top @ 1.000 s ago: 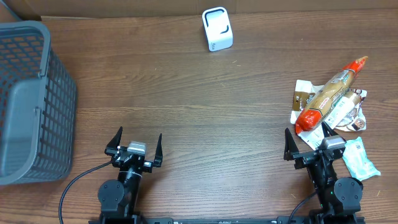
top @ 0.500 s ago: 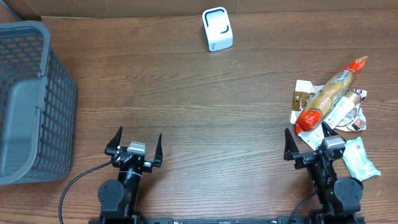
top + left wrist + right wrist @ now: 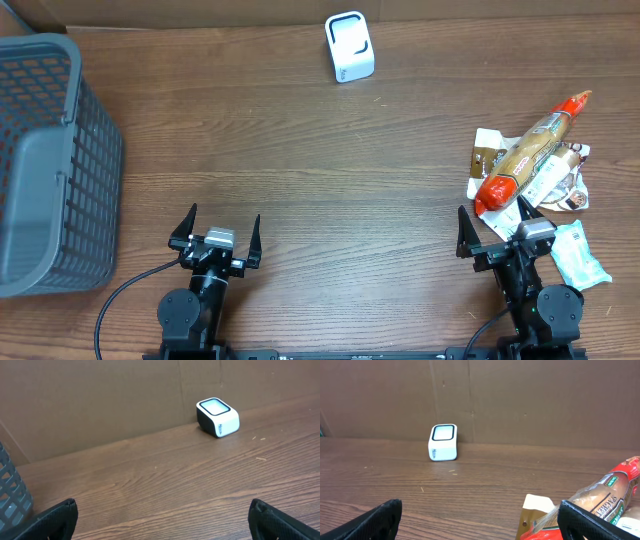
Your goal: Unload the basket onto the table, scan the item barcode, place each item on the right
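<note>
Check both claws: left gripper (image 3: 222, 224) at 7 o'clock and right gripper (image 3: 492, 222) at 5 o'clock stand fully open, nothing held; scanner (image 3: 349, 47) sits at 12 o'clock; item pile (image 3: 555, 185) lies at 3 o'clock, spaghetti pkg (image 3: 528, 152) on top, just fwd of the right gripper; teal pouch (image 3: 579, 254) beside that arm; basket (image 3: 45, 170) at 9 o'clock.

White boxy plastic scanner (image 3: 349, 46) upright, far centre; long red-tan plastic packet (image 3: 528, 153) diagonal atop white sachets (image 3: 556, 186), near right.
</note>
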